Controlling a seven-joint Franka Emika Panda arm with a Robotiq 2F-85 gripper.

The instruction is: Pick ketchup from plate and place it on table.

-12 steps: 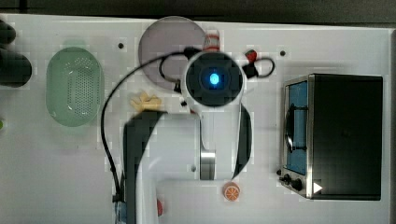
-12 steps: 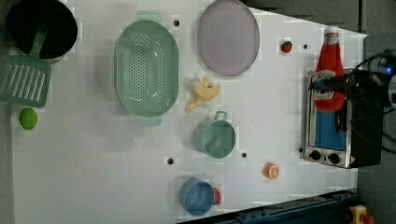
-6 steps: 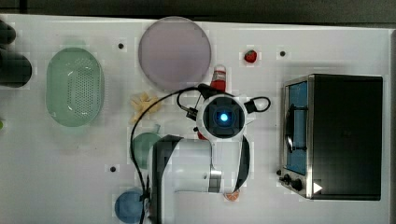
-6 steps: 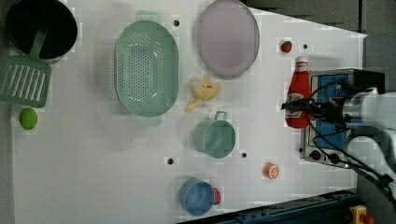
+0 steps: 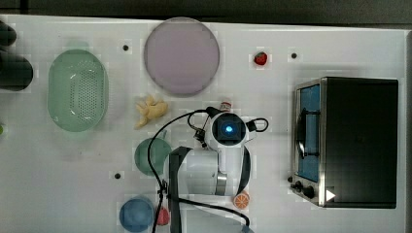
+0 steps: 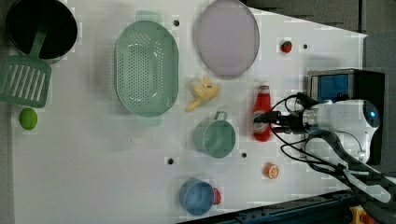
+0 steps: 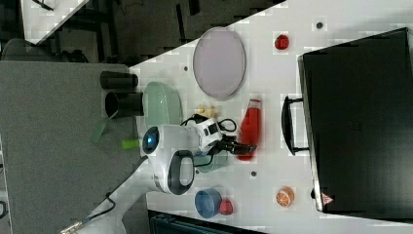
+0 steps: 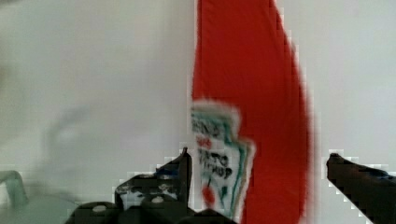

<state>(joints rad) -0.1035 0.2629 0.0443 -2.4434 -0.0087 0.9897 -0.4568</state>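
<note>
The ketchup (image 6: 261, 114), a red bottle with a white cap, is dropping onto the white table (image 6: 93, 163) just off the pale lilac plate (image 6: 226, 37), beside the teal cup (image 6: 215, 137). In the top view only its cap (image 5: 225, 104) shows past the arm's wrist. My gripper (image 6: 267, 123) straddles the bottle's lower body. In the wrist view the gripper (image 8: 258, 157) is open. One finger (image 8: 180, 170) stands at the label's edge and the other finger (image 8: 355, 175) stands a small gap off the red side of the ketchup (image 8: 252, 93). The plate (image 5: 181, 56) is bare.
A black toaster oven (image 5: 354, 141) stands at the top view's right. A green perforated basket (image 5: 77, 90) lies at the top view's left. Yellow toy pieces (image 5: 150, 109), a strawberry (image 5: 261, 58), an orange slice (image 5: 241, 199) and a blue bowl (image 5: 136, 214) lie around the arm.
The arm carried the ketchup away from the plate and toaster side down toward the table by the teal cup. The jaws now stand wider than the bottle.
</note>
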